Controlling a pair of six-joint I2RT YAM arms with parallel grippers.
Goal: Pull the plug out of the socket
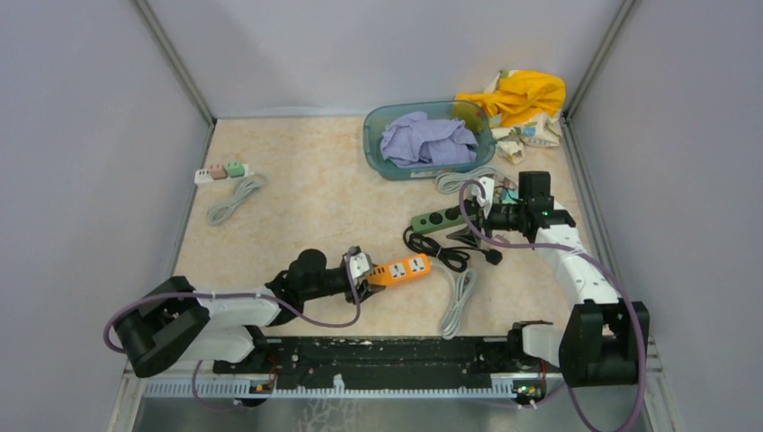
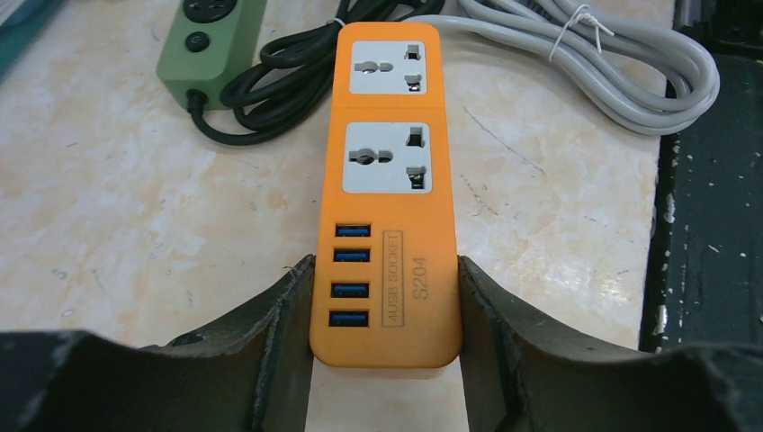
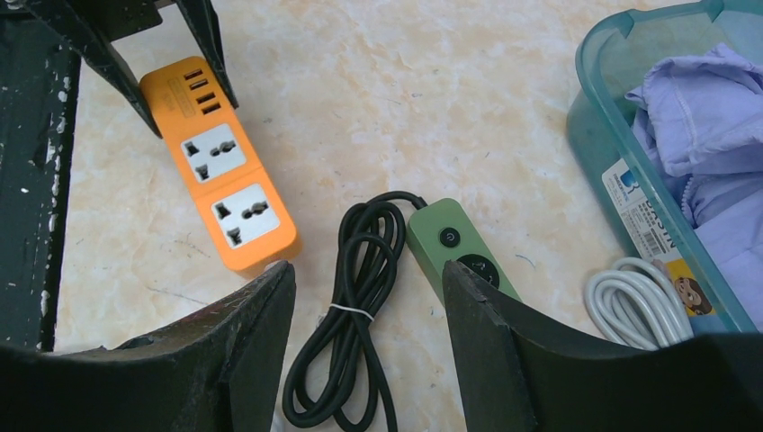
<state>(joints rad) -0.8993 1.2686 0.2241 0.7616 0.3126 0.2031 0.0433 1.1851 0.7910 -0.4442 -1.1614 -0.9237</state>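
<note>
- Two sockets (image 2: 388, 157) on the orange strip (image 2: 387, 270) sit empty; my left claw (image 2: 385, 281) pinches its near end.
- Just beyond, the black plug (image 1: 493, 256) lies loose.
- My right claw (image 3: 367, 272) hangs parted and empty; lowering it could snag the black cord (image 3: 353, 270) and drag the green strip (image 3: 454, 245).

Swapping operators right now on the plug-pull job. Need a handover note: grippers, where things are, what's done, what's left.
Grippers: the left gripper is shut on the USB end of the orange power strip, which is raised off the table. The right gripper is open and empty, raised above the black cord and green power strip.
Things: both sockets on the orange strip are empty. A black plug lies loose on the table near the green strip.
Done: the plug looks already out.
Left: probably only to release the strip and back both arms off.
</note>
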